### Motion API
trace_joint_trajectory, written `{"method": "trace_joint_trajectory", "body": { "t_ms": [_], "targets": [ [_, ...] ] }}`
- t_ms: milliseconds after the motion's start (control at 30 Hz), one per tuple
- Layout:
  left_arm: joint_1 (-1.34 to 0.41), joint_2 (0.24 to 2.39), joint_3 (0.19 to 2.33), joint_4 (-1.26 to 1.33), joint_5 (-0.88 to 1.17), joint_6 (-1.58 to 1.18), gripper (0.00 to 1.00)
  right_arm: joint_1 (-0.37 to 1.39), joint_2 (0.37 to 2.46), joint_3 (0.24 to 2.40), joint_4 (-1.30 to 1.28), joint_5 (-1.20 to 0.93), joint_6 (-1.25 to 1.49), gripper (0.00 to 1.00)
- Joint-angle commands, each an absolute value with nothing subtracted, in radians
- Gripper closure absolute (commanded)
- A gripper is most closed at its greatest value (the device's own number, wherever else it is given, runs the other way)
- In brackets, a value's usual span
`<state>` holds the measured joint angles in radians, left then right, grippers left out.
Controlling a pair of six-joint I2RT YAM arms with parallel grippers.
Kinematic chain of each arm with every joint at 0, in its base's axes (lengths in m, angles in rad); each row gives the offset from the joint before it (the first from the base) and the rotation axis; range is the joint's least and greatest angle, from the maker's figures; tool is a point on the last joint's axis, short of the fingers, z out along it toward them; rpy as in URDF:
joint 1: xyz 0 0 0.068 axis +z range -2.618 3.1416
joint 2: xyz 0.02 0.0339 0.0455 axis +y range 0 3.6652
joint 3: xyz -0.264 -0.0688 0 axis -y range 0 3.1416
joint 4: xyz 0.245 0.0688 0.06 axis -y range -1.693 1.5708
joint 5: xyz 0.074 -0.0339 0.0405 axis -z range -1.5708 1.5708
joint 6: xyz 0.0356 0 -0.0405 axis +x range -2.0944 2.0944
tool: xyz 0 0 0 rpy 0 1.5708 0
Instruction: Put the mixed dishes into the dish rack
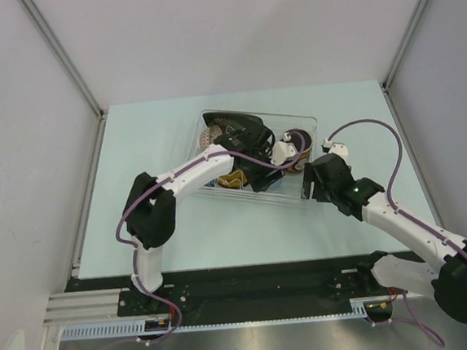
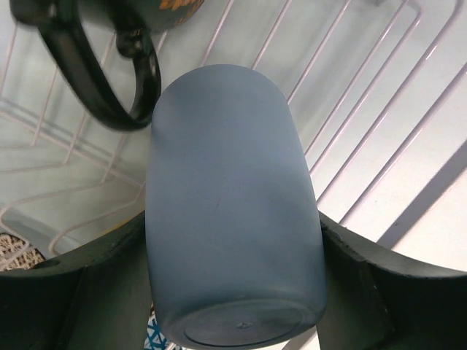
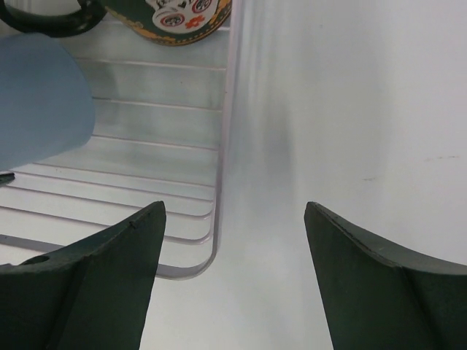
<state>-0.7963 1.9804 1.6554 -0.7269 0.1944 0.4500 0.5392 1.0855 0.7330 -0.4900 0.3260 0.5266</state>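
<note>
The dish rack, a clear tray with white wires, sits mid-table. My left gripper reaches into its right part and is shut on the small light-blue cup, which lies tilted over the wires with its base toward the wrist camera. The dark green mug with a colourful pattern stands just beyond it, and its handle is close to the cup. A beige patterned bowl and a yellow saucer are in the rack's left part. My right gripper hangs open and empty over the table beside the rack's near right corner.
The left forearm crosses the rack's near rim. Grey walls with metal posts enclose the table on three sides. A scrap of blue mosaic pattern shows under the cup in the left wrist view.
</note>
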Motion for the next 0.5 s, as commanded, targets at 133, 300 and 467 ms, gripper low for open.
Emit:
{"method": "trace_joint_trajectory", "body": {
  "t_ms": [133,300,467],
  "targets": [
    [-0.930,2.069,1.788,-0.876,0.193,0.483,1.00,0.532,0.921,0.729,-0.517,0.436,0.587,0.19],
    [-0.957,2.147,1.864,-0.923,0.161,0.518,1.00,0.517,0.879,0.730,-0.540,0.448,0.592,0.19],
    [-0.959,2.164,1.887,-0.979,0.120,0.566,1.00,0.494,0.858,0.718,-0.545,0.433,0.592,0.19]
  ]
}}
